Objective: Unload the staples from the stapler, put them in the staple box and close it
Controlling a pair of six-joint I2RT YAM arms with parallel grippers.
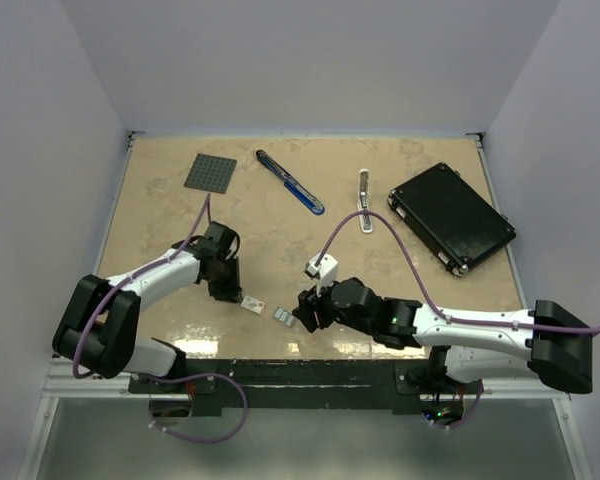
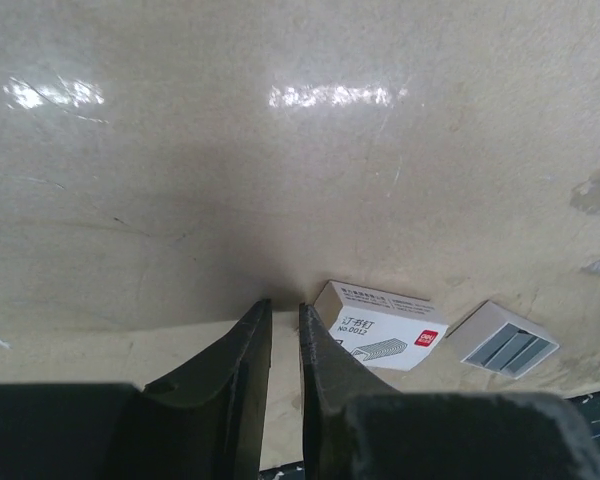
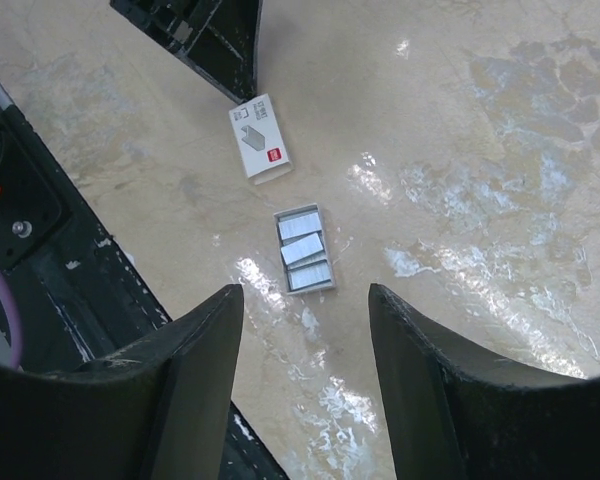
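The blue stapler (image 1: 290,182) lies opened out at the back of the table, far from both grippers. Grey staples (image 3: 305,250) lie as short strips in a small open grey tray near the front edge; they also show in the left wrist view (image 2: 505,345) and the top view (image 1: 281,315). My right gripper (image 3: 305,290) is open and empty, just above and right beside the tray, jaws pointing towards it (image 1: 302,318). My left gripper (image 2: 285,303) is shut but for a thin gap, empty, its tips next to a white staple box (image 2: 390,330).
A white-and-silver tool (image 1: 364,200) and a black flat case (image 1: 450,215) lie at the back right. A grey studded plate (image 1: 208,172) lies at the back left. The white staple box (image 1: 252,304) sits left of the tray. The table's front edge (image 1: 280,355) is close.
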